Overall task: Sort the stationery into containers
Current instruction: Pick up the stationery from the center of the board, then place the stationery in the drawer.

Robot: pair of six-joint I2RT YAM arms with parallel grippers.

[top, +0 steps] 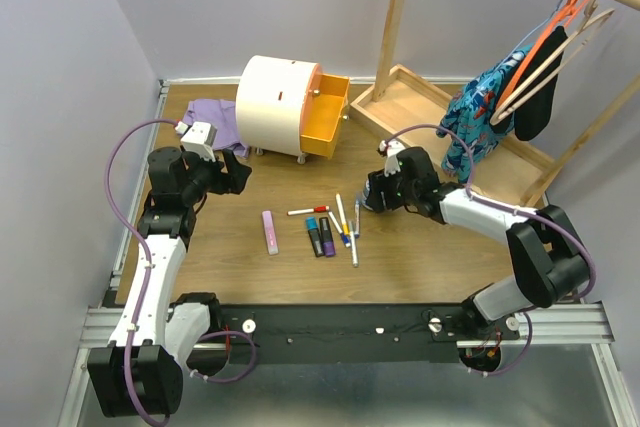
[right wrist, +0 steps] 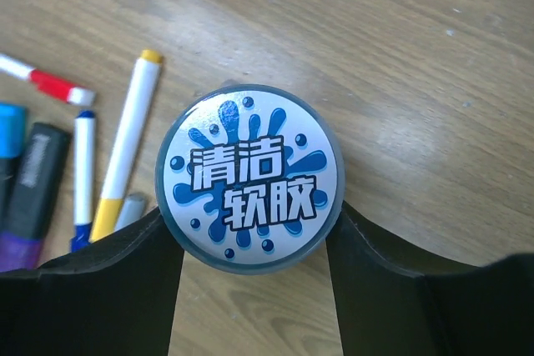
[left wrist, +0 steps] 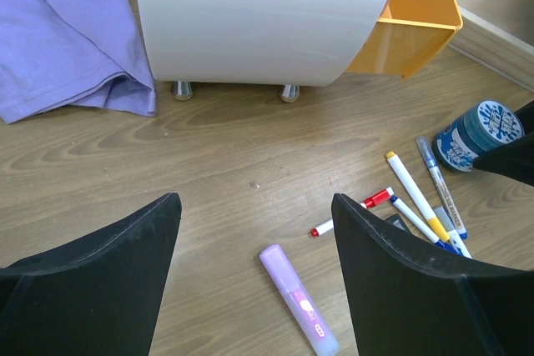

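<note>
The cream round-topped chest (top: 275, 102) stands at the back with one orange drawer (top: 325, 117) pulled open. On the table lie the pink bar (top: 270, 231), light blue-capped and purple markers (top: 320, 237), a red-capped pen (top: 308, 210) and several white pens (top: 345, 222). My right gripper (top: 378, 192) is shut on the grey round tin (right wrist: 249, 177), which has a blue and white label, right of the pens. My left gripper (top: 238, 175) is open and empty, and in its wrist view (left wrist: 254, 199) the pink bar (left wrist: 298, 298) lies between its fingers. The green clip is not in view.
A purple cloth (top: 215, 119) lies left of the chest. The clothes rack's flat wooden tray (top: 420, 107) stands at the back right, with a post, hangers and hanging clothes (top: 480, 117) above my right arm.
</note>
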